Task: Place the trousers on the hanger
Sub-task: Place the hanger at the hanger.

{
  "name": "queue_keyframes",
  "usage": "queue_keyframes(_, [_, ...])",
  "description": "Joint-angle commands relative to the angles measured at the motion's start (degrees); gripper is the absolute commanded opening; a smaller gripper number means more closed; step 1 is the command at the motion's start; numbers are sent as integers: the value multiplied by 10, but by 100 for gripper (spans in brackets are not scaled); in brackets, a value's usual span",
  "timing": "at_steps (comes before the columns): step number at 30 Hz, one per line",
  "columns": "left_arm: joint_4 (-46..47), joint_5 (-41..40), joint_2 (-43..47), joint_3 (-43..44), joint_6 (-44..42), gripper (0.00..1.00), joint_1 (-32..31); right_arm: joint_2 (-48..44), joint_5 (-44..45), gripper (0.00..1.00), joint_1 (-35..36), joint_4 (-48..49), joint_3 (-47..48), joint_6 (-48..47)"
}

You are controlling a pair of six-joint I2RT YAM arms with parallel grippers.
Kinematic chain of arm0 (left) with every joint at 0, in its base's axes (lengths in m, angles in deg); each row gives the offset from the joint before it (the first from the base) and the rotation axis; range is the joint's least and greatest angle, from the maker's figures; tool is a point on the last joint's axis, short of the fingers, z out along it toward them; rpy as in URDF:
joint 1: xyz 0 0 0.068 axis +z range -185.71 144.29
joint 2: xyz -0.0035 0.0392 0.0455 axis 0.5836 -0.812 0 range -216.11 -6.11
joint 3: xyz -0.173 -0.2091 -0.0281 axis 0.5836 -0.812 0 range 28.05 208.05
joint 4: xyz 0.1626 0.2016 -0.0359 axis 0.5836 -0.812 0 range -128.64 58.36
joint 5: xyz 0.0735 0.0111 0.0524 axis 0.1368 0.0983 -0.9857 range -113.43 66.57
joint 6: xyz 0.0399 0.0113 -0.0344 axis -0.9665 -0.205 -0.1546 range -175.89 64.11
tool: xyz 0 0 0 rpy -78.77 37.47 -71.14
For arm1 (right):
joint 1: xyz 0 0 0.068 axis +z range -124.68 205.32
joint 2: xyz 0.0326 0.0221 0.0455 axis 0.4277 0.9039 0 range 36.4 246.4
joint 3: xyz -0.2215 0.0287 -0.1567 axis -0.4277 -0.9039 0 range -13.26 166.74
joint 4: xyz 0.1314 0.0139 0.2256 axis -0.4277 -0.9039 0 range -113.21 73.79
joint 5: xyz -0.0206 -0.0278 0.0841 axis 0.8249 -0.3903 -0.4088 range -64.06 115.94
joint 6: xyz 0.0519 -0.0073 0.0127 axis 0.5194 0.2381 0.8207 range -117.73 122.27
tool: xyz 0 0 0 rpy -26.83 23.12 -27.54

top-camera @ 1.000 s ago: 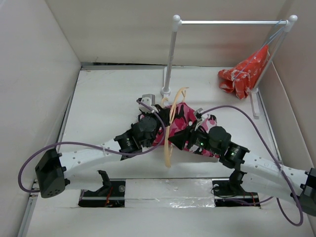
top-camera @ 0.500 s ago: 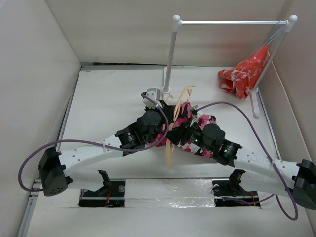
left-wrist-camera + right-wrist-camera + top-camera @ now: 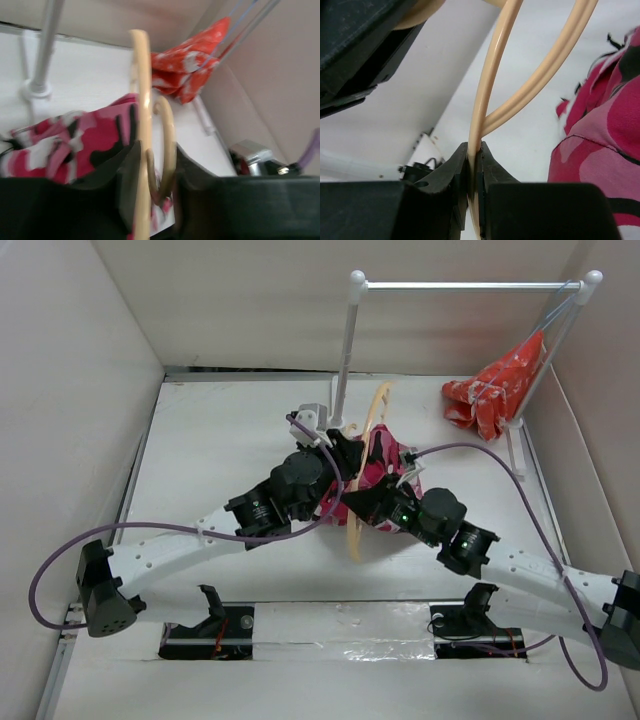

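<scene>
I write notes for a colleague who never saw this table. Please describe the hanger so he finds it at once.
Find the white rail at the back. In front of its left post, the left gripper is opening and the right gripper pinches the hanger. It is a thin beige wooden loop, unlike the camouflage trousers beside it.

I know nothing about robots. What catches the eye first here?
Mid-table, bright pink camouflage trousers lie bunched. Just above them, the left fingers are opening and the right fingers pinch a pale wooden hanger. At the back right, a red cloth hangs on a white rail.
</scene>
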Motion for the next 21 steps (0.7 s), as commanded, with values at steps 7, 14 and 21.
queue_keyframes(7, [61,61,23,137,-68,61,-2,-87,-32,0,-11,86,108,44])
queue_keyframes(14, [68,30,82,122,-95,68,-2,-92,-142,0,-128,124,132,115])
queue_keyframes(21, [95,11,164,-5,-66,65,18,-49,-223,0,-249,82,235,116])
